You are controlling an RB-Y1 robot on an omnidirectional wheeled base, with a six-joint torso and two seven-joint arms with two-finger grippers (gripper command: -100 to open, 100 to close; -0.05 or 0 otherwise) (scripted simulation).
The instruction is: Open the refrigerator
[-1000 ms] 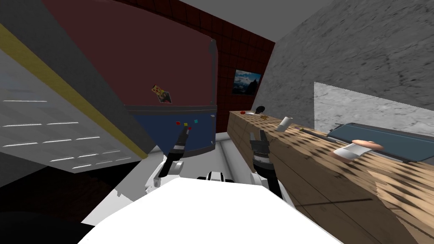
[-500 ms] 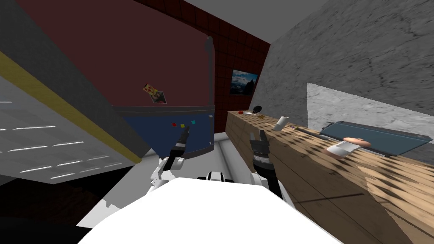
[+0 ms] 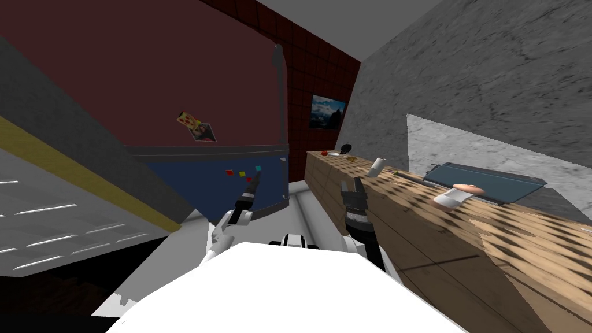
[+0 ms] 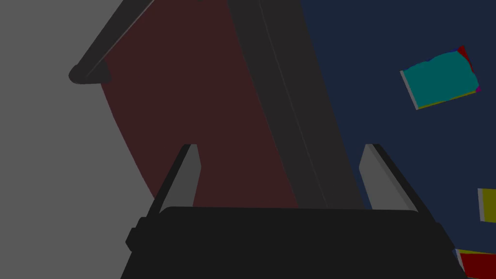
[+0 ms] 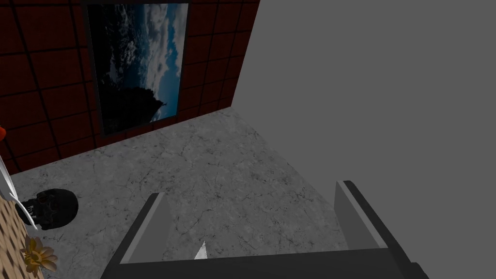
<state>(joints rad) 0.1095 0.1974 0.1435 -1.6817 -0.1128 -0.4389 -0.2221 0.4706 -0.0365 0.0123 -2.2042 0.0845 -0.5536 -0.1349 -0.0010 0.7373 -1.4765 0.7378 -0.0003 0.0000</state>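
Left wrist view: your left gripper (image 4: 279, 146) is wide, empty, short of the handle (image 4: 115, 38) on the fridge (image 3: 202, 179). Door (image 3: 173, 69) looks shut; grasp and pull remain. Right gripper (image 5: 250, 189) wide too.

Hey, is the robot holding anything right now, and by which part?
Nothing is held. The left gripper is open in front of the refrigerator, nothing between its fingers; the right gripper is open and empty too.

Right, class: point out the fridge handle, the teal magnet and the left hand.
Fridge handle (image 3: 281, 98): head view, mid-bar.
Teal magnet (image 4: 438, 77): left wrist view, its face.
Left hand (image 4: 281, 145): left wrist view, midway between fingertips.
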